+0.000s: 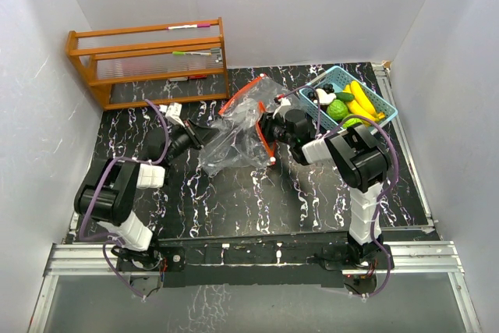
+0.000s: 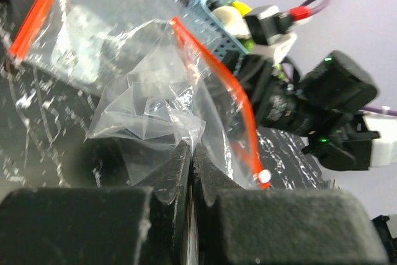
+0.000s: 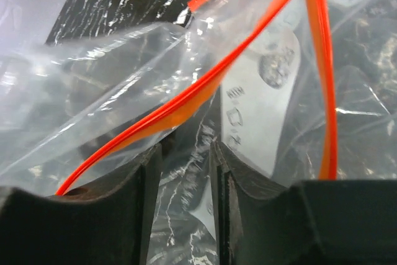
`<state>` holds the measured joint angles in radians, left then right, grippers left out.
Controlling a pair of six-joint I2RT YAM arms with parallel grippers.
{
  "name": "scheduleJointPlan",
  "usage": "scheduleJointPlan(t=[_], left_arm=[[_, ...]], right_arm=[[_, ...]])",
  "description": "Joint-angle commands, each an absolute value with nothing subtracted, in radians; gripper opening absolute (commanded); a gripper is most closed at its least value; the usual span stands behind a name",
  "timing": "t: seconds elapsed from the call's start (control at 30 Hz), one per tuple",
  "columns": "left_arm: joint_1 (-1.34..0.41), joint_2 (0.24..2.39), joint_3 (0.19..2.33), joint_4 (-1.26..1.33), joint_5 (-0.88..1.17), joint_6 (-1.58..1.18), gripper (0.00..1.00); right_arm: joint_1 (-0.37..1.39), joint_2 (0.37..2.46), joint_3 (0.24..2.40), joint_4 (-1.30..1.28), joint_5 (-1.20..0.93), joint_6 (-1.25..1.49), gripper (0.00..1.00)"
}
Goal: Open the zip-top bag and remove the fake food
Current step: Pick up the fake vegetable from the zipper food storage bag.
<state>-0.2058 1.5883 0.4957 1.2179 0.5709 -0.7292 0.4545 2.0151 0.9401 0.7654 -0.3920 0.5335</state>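
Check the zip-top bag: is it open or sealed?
Open. The zip-top bag has its orange zip strips spread well apart in both wrist views.

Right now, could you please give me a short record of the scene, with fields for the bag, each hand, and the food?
bag: clear, orange zip open, no food seen inside, lying in the centre
left hand: shut on the bag's film
right hand: open, film in the gap, at the bag's mouth
fake food: bananas and green pieces in the light-blue basket, far right
other: wooden rack, far left
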Motion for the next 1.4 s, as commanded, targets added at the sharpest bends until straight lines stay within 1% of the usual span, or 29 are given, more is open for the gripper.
scheduleJointPlan(t=[0.0,0.1,0.17,0.2,0.43,0.63,0.73,0.8,0.87,1.03,1.17,1.37], left_arm=[[-0.203,1.656,0.477,1.287,0.580,-0.748,0.00],[-0.204,1.672,0.503,1.172,0.545,-0.711,0.00],[-0.204,1.679,0.504,1.145,0.531,-0.701,0.00],[-0.204,1.684,0.502,1.148,0.530,-0.700,0.00],[-0.204,1.690,0.507,1.147,0.531,-0.708,0.00],[-0.204,1.688,0.500,1.139,0.523,-0.704,0.00],[-0.204,1.687,0.495,1.138,0.521,-0.706,0.00],[-0.204,1.685,0.493,1.135,0.518,-0.706,0.00],[-0.204,1.681,0.492,1.128,0.511,-0.706,0.00],[-0.192,1.700,0.481,1.123,0.492,-0.754,0.00],[-0.151,1.727,0.448,1.165,0.487,-0.834,0.00],[-0.092,1.798,0.419,1.256,0.495,-0.924,0.00]], right_arm=[[0.457,2.022,0.937,0.909,-0.449,0.551,0.45],[0.457,2.009,0.933,0.919,-0.464,0.547,0.63],[0.456,2.000,0.937,0.913,-0.463,0.545,0.73],[0.456,2.000,0.946,0.901,-0.463,0.538,0.76],[0.498,2.059,1.049,0.727,-0.456,0.420,0.79],[0.566,2.092,1.113,0.574,-0.393,0.292,0.82],[0.581,2.110,1.134,0.512,-0.362,0.255,0.81],[0.582,2.105,1.118,0.513,-0.343,0.250,0.76],[0.583,2.089,1.108,0.514,-0.313,0.269,0.68],[0.566,2.035,1.105,0.503,-0.309,0.310,0.58],[0.513,1.952,1.078,0.487,-0.322,0.322,0.54],[0.373,1.787,0.990,0.490,-0.347,0.327,0.54]])
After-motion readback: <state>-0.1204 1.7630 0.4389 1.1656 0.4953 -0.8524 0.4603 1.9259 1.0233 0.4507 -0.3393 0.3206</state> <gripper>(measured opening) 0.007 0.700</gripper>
